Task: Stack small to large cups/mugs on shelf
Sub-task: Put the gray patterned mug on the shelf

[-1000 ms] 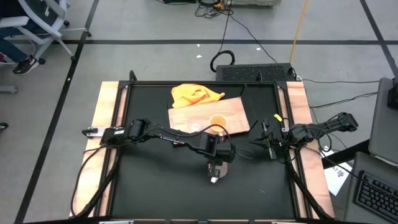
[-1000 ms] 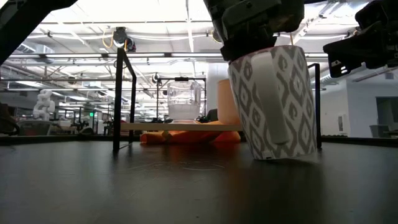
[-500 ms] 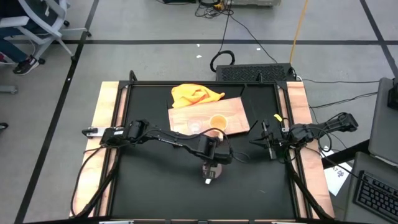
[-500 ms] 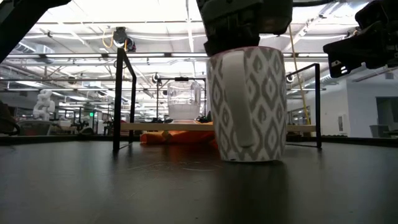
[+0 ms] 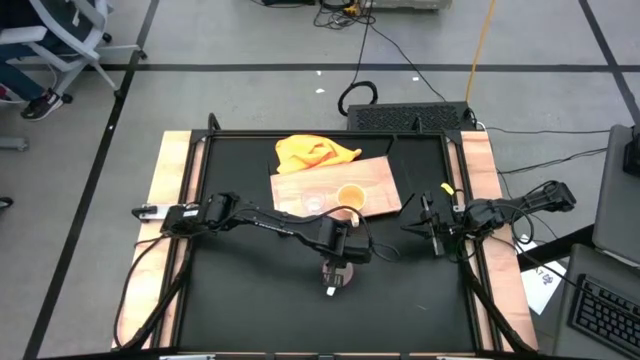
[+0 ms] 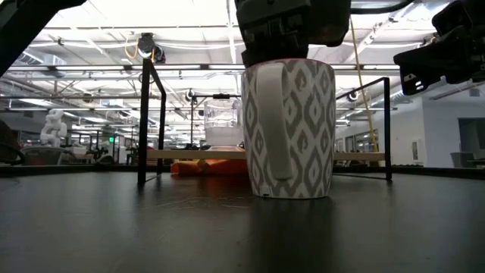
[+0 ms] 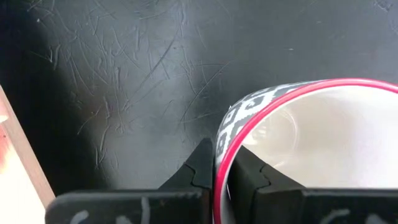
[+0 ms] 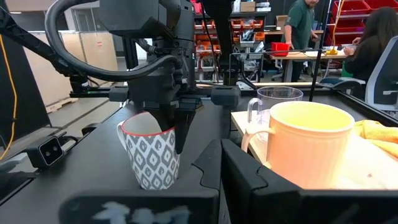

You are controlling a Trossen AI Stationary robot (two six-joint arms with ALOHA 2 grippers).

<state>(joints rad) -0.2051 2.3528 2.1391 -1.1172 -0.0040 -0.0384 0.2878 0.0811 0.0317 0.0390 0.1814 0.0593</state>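
A white mug with a grey pattern and a red rim stands upright on the black table, its handle toward the near edge. My left gripper is over it, shut on its rim. Behind it lies the wooden shelf board, which carries the yellow-orange mug and the clear glass cup, each on its base. My right gripper waits shut at the table's right side and holds nothing. My left gripper pinches the white mug's rim on the side away from the handle, one finger inside the mug and one outside. The fingers come from above, pointing steeply down. The mug stands upright with its base on the table.
A crumpled yellow cloth lies behind the board at the far edge. A black frame runs round the table, with posts at the corners. People sit at desks in the room beyond. Bare black tabletop lies left of and nearer than the mug.
My left gripper has gone a little toward the table's left edge and tipped more steeply downward, staying shut on the rim. The white mug, tilted a second ago, now stands upright with its base flat on the table, slightly farther left.
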